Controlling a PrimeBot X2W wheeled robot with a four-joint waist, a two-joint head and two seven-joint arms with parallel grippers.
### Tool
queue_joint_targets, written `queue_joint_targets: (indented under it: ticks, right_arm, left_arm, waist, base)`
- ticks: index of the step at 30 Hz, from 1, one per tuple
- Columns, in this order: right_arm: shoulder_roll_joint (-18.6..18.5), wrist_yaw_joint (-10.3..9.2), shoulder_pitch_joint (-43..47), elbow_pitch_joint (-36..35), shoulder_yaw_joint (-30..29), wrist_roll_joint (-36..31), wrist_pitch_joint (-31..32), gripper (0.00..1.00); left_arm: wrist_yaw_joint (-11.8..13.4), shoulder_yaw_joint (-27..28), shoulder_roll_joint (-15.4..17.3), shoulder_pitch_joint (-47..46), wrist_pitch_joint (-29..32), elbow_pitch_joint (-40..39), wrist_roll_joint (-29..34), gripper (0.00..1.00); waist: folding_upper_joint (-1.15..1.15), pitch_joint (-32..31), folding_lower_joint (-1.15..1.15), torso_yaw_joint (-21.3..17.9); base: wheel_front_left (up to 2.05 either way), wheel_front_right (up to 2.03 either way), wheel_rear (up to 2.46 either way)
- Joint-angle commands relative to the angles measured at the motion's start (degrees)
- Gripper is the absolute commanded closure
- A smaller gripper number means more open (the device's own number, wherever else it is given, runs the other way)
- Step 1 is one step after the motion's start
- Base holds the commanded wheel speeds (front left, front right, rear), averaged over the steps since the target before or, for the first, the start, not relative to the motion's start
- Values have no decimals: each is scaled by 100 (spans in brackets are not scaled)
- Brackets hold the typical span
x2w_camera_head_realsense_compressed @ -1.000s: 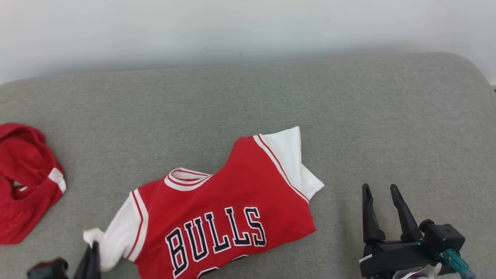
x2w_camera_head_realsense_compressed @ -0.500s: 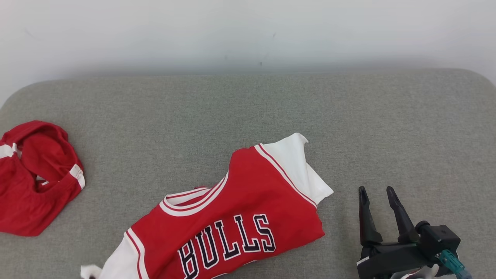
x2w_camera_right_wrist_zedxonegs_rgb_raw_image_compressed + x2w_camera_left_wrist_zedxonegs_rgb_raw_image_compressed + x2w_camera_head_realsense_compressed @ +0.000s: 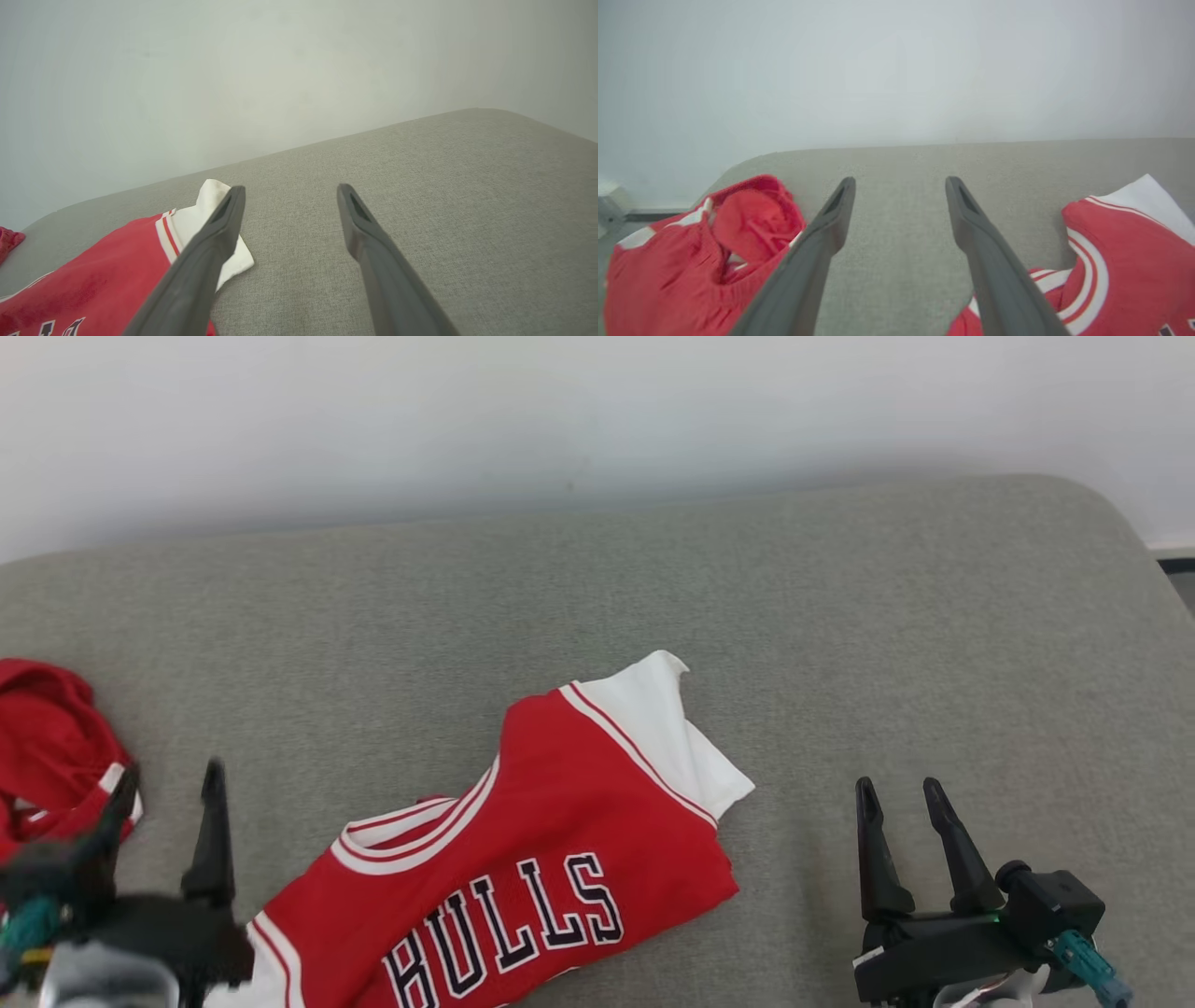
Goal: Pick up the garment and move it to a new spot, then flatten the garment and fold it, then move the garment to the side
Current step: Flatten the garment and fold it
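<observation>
Item: grey upholstered surface [image 3: 840, 616], rounded far corners, pale wall [image 3: 560, 411] behind. On it: red jersey [image 3: 579, 803], near centre. My left gripper [image 3: 170, 773] and right gripper [image 3: 898, 787]: fingers spread wide, empty. Also a second red garment [image 3: 47, 747], left edge.

L gripper [image 3: 170, 775] sits at lower left of head view, motion-blurred, dark fingers [image 3: 213, 845] pointing up & spread wide; its wrist cam shows the same wide gap btwn the two tips. R gripper [image 3: 898, 786] is at lower right, sharp, fingers up w/ a slight lean left, jaws parted in a V. Behind it sits the black wrist block [image 3: 1055, 905] w/ a teal connector [image 3: 1083, 961] sticking out to the right.
</observation>
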Motion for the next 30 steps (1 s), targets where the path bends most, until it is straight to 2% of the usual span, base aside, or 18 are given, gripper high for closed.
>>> queue_joint_targets:
  ticks: [1, 9, 15, 21, 30]
  right_arm:
    - [8, -13, -62, -6, 23, 49, -5, 0]
    - [9, -13, -272, 56, 194, 295, -5, 0]
    - [10, -13, -348, 107, 267, 458, -5, 0]
    - [10, -13, -434, 112, 329, 543, -4, 0]
    - [10, -13, -393, 111, 310, 562, -4, 0]
  left_arm:
    - [-130, -82, 5, -322, 95, -28, -2, 0]
    - [-916, -649, 90, -1767, 923, 713, 17, 0]
    - [-1382, -1008, -69, -2437, 1393, 1498, -75, 0]
    - [-1624, -1271, -251, -2746, 1765, 2340, -245, 0]
    - [-1787, -1659, -236, -2984, 2166, 3230, -325, 0]
  waist:
    - [0, 140, 1, -240]
    - [0, 462, 1, -944]
    - [0, 600, 1, -1334]
    - [0, 708, 1, -1622]
    - [0, 781, 1, -1828]
  base:
    - [0, 0, 0]
    - [0, 0, 0]
    - [0, 0, 0]
    - [0, 0, 0]
    - [0, 0, 0]
